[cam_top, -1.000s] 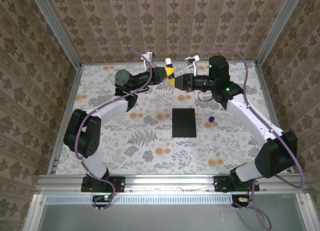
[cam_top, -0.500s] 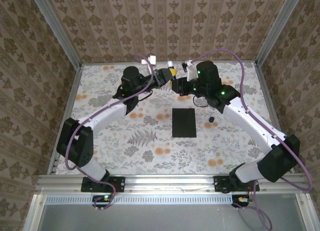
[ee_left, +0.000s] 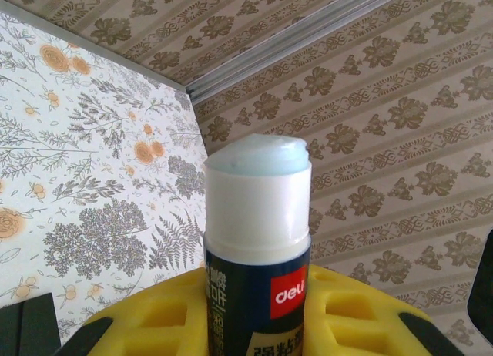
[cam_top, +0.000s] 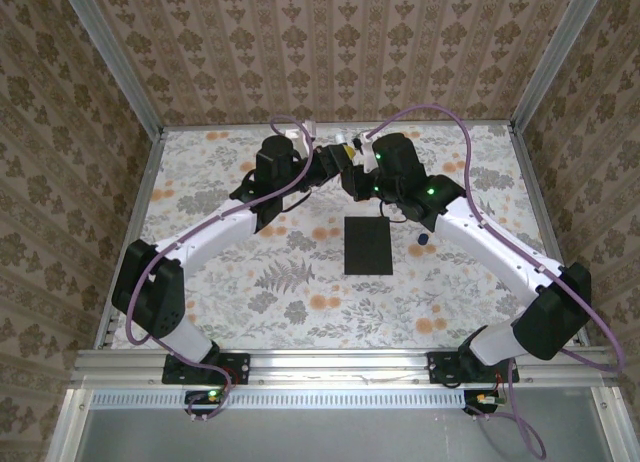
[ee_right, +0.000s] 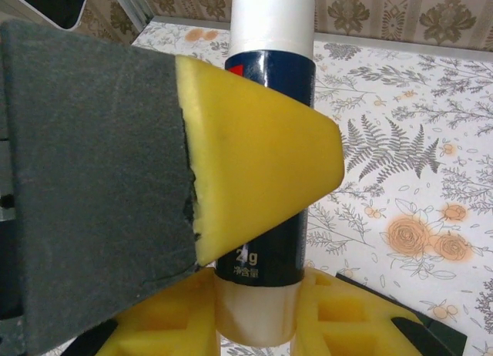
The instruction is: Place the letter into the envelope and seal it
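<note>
The envelope (cam_top: 368, 246) lies flat in the middle of the top view. It is a plain black rectangle with its long axis running from the bottom of the frame toward the top, and a short edge at each end. I cannot tell which end carries the flap. Its upper right corner sits just under my right arm. A small dark blue cap (cam_top: 422, 239) rests just to its right, not touching it.

My two grippers meet in the upper centre of that view, above the far part of the table, beyond the envelope. My left gripper (ee_left: 257, 314) is clamped on a glue stick (ee_left: 258, 209), with yellow fingers on either side of its dark blue barrel. The uncapped pale tip points away from my wrist camera. My right gripper (ee_right: 254, 314) is closed around the whitish base of the same stick, and one left finger (ee_right: 254, 171) crosses in front of the barrel.

The table (cam_top: 200, 182) has a white covering printed with grey ferns and orange flowers. Brown patterned wallpaper (cam_top: 330, 42) lines the walls on three sides, with aluminium posts (cam_top: 110, 57) at the corners.
</note>
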You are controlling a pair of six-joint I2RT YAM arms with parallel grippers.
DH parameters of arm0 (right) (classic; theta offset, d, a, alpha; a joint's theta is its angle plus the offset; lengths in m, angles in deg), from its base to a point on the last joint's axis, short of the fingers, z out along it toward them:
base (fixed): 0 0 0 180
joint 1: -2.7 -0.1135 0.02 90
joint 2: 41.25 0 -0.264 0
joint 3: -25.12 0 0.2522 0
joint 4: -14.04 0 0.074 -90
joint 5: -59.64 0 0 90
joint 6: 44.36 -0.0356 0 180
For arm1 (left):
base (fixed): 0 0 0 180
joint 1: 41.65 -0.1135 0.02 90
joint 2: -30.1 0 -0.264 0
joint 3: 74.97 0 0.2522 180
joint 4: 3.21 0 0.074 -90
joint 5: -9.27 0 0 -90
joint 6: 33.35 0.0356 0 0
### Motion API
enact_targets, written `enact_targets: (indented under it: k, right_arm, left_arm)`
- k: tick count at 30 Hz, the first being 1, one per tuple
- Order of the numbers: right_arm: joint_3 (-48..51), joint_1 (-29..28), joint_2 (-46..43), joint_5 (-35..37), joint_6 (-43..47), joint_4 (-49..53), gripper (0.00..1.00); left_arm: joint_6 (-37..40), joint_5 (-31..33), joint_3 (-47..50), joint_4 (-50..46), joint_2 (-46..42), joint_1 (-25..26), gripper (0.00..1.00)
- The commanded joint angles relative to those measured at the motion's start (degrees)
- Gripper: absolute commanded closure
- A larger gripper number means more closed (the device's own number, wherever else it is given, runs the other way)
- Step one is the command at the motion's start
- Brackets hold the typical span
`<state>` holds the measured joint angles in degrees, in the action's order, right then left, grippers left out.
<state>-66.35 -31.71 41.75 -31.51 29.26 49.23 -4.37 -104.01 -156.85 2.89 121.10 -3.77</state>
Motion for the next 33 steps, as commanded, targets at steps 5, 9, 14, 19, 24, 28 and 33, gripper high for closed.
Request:
enact_targets:
  k: [5,9,14,19,24,28,33]
  right_arm:
    - [-0.7,-0.9,-1.2,-13.2,1.0,-4.6,0.7]
    - [1.3,4.8,-2.9,-22.5,-2.1,-5.5,0.57]
    - [7.6,15.4,-7.1,-44.0,-11.7,-16.0,0.4]
    - [11.5,20.8,-7.9,-60.0,-20.7,-27.0,0.24]
    - [12.8,22.8,-7.9,-64.1,-24.0,-31.7,0.2]
    - [13.5,22.8,-7.0,-64.7,-24.4,-33.2,0.19]
    - [15.3,22.7,-6.1,-65.0,-28.4,-39.6,0.22]
  left_arm:
    - [-3.8,-5.7,-0.8,6.8,-0.5,1.2,1.0]
    - [-2.4,-8.2,-0.9,6.9,-1.2,0.0,1.0]
    - [0.6,-15.5,-0.7,7.6,-1.6,-2.2,1.0]
    - [2.0,-25.0,-1.1,14.0,-0.6,-3.9,1.0]
    - [-4.3,-32.1,-1.8,27.4,2.9,-4.1,1.0]
    - [-11.3,-33.4,-2.9,37.7,5.7,-4.1,1.0]
    - [-11.5,-32.5,-2.9,38.5,6.5,-4.0,1.0]
